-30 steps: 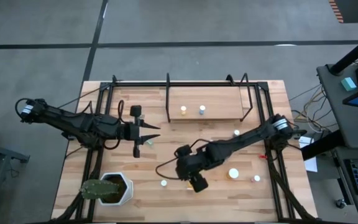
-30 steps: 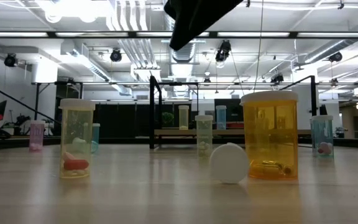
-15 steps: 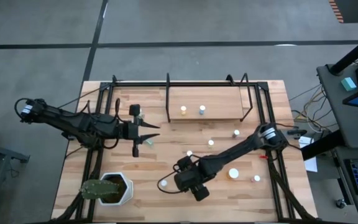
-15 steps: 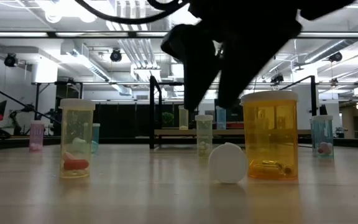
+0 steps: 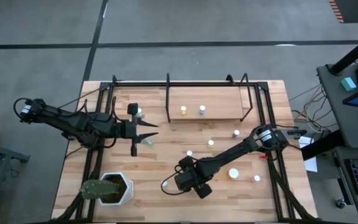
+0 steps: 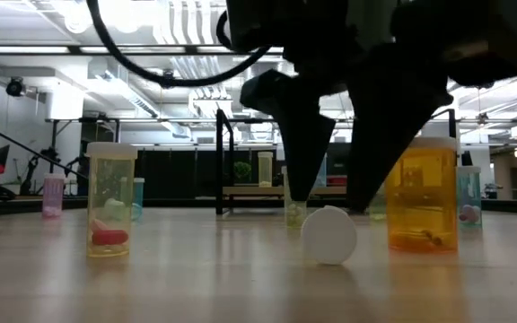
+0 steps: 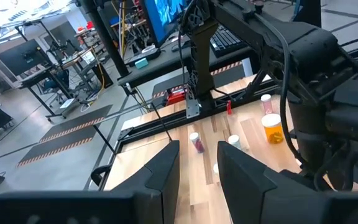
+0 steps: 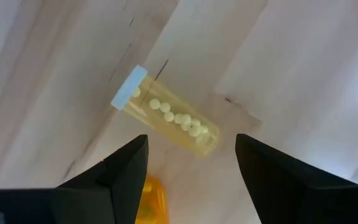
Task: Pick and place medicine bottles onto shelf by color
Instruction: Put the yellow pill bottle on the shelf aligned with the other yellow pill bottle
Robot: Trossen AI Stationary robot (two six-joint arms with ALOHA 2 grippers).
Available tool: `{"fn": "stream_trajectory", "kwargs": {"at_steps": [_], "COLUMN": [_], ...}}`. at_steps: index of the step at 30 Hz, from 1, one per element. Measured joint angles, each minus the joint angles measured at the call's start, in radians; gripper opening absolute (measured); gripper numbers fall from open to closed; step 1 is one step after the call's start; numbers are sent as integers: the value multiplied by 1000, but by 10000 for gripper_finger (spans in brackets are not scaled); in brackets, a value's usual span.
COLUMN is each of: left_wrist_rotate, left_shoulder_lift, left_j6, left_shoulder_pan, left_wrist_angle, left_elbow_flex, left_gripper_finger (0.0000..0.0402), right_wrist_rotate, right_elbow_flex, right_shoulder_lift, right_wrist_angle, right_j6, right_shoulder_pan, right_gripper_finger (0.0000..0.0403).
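My right gripper (image 5: 190,182) hangs open, fingers pointing down, low over the table's near middle. In its wrist view (image 8: 191,143) the fingers stand on either side of a yellowish bottle (image 8: 169,118) that lies on its side; in the low view its pale cap (image 6: 328,235) faces the near edge. An orange bottle (image 6: 423,202) stands upright beside one finger. My left gripper (image 5: 149,130) is open and empty at the table's left middle. The shelf (image 5: 219,98) at the far middle carries two bottles (image 5: 183,111). My right gripper has the outer side of one finger (image 6: 380,152) close against the upper side of the orange bottle (image 6: 400,166), which stands upright on the table. I cannot tell whether they touch. The lying yellowish bottle is between the fingers, apart from both.
A yellowish bottle (image 6: 110,202) stands at the near left, and pink (image 6: 53,196) and teal (image 6: 465,196) ones farther off. Several small bottles (image 5: 211,142) and a wide white-topped one (image 5: 234,173) dot the right half. A white plant pot (image 5: 114,188) sits near left.
My right gripper has come down toward the table at its near middle and now straddles the lying yellowish bottle. The orange bottle has slid, still upright, toward the table's right edge.
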Motion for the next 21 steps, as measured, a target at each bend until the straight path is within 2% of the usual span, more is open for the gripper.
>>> {"fn": "stream_trajectory", "kwargs": {"at_steps": [11,21], "left_wrist_rotate": [0,0], "left_shoulder_lift": [0,0], "left_j6": [1,0], "left_shoulder_pan": [0,0], "left_wrist_angle": [-1,0], "left_elbow_flex": [0,0], "left_gripper_finger": [91,91], "right_wrist_rotate": [-1,-19], "right_elbow_flex": [-1,-1], "right_shoulder_lift": [38,42], "right_wrist_angle": [56,65], "right_j6": [-123,-137], "right_shoulder_pan": [0,0], "right_gripper_finger": [204,133]}}
